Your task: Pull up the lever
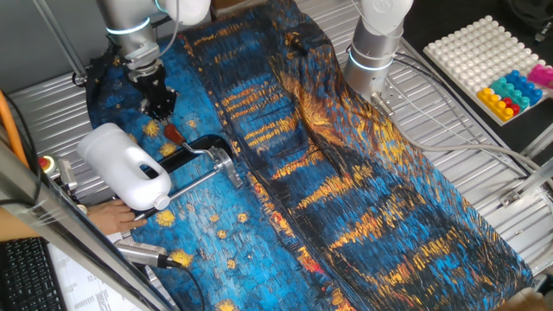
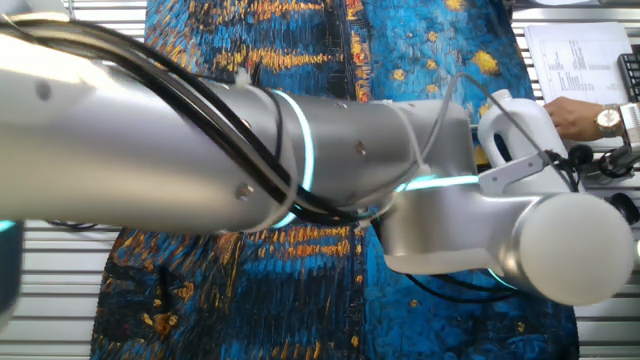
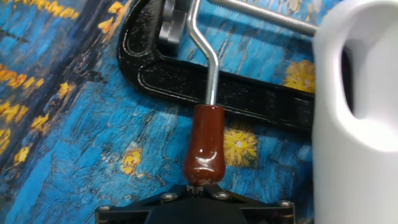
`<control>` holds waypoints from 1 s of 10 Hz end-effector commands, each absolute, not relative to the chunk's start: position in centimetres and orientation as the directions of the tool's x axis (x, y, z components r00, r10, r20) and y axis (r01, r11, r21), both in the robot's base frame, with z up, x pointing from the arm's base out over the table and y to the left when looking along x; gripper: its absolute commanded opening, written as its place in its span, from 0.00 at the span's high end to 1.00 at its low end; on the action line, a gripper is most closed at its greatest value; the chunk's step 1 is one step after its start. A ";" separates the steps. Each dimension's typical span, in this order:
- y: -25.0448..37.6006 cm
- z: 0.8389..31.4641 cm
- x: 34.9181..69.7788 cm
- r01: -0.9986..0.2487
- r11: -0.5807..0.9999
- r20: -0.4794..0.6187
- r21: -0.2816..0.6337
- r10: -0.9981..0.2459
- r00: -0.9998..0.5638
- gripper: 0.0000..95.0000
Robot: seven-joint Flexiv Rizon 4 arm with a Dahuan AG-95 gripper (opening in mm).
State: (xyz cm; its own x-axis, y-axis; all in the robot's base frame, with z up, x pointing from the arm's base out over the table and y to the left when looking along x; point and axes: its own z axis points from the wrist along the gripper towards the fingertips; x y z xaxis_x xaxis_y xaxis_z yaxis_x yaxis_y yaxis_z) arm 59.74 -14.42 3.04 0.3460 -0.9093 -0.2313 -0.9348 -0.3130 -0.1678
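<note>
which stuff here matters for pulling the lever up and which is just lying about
Belongs to the job:
- lever, its dark red sleeve pointing at the claw
- black clamp that carries it
- claw, right above the sleeve; fingers at the sleeve's tip

Just lying about:
- white jug
- tray of coloured pieces
- person's hand

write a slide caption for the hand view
Red-sleeved lever of the black clamp just ahead of the hand, white jug at right.

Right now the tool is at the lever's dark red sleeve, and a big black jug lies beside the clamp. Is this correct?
Not quite: the jug is white, as one fixed view and the hand view show. The tool is indeed at the lever, its dark red sleeve, beside the clamp.
</note>
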 end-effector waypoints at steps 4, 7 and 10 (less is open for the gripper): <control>-14.6 5.3 60.0 -0.934 -0.307 -0.213 -0.180 -0.915 0.342 1.00; -14.2 8.6 60.3 -0.941 -0.292 -0.197 -0.171 -0.925 0.323 1.00; -12.8 8.3 59.8 -0.943 -0.287 -0.185 -0.166 -0.931 0.316 0.60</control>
